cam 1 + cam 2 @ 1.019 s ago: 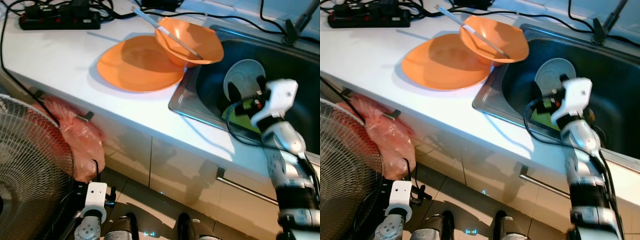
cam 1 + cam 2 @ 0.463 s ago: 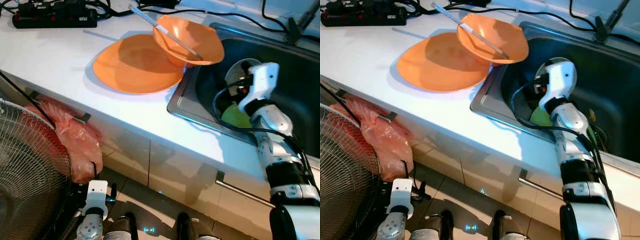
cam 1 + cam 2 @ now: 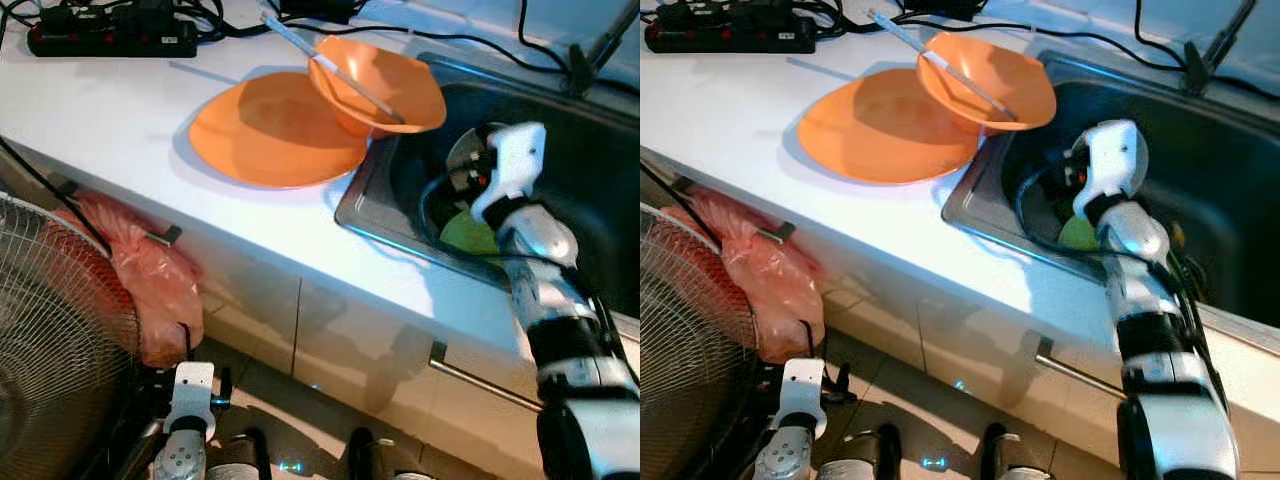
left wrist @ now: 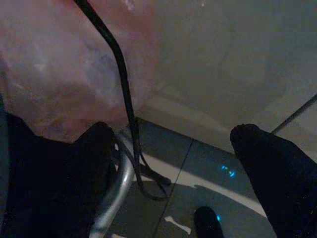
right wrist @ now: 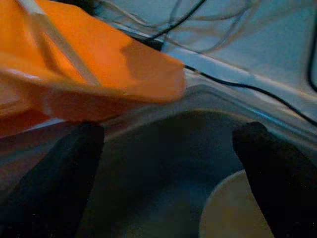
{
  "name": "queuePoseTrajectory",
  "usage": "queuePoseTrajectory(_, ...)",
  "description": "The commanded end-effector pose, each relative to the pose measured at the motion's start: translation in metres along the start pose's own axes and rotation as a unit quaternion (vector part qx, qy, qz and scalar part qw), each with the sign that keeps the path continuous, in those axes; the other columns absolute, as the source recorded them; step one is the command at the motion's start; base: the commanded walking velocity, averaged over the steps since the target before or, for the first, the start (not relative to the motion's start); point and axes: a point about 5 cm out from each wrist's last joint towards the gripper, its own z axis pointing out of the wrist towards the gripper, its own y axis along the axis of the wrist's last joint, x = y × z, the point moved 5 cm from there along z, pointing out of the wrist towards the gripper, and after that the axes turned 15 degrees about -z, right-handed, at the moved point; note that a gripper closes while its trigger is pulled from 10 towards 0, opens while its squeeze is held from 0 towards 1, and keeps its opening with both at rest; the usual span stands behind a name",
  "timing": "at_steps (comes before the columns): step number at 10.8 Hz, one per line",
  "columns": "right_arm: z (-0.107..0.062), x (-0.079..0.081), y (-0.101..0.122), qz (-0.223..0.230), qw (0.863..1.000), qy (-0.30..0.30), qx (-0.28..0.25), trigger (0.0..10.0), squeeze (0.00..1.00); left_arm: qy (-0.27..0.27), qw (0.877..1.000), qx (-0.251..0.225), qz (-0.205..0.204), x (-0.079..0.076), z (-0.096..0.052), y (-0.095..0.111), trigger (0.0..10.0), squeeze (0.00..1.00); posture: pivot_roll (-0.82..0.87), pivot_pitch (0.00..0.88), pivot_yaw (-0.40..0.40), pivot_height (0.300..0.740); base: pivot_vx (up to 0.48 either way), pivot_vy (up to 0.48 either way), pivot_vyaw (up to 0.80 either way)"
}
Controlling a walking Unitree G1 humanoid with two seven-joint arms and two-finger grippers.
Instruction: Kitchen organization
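My right gripper hangs inside the steel sink, fingers spread wide, holding nothing, above a round grey plate and beside a green item. A glossy orange bowl with a utensil overlaps a flat orange plate on the white counter. My left gripper, released and empty, hangs idle near a pink plastic bag.
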Motion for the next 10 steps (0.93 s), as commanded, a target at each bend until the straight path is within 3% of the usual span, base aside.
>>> queuePoseTrajectory(1,-0.001,-0.008,-0.006,-0.006,1.000,-0.019,0.013,10.0,0.00,0.004,1.000,0.010,0.002,0.000,-0.004,-0.008,10.0,0.00,0.05,0.177,-0.067,0.740,0.000,0.000,0.00)
queuePoseTrajectory(3,0.000,-0.013,-0.008,-0.024,0.999,-0.030,0.022,10.0,0.00,0.004,1.000,0.008,0.003,-0.001,-0.005,-0.008,10.0,0.00,0.05,0.172,-0.069,0.740,0.000,0.000,0.00)
queuePoseTrajectory(10,0.011,0.004,-0.001,-0.035,0.999,-0.012,0.012,10.0,0.00,0.002,1.000,0.003,0.016,-0.004,-0.006,-0.008,10.0,0.00,0.06,0.187,-0.078,0.740,0.000,0.000,0.00)
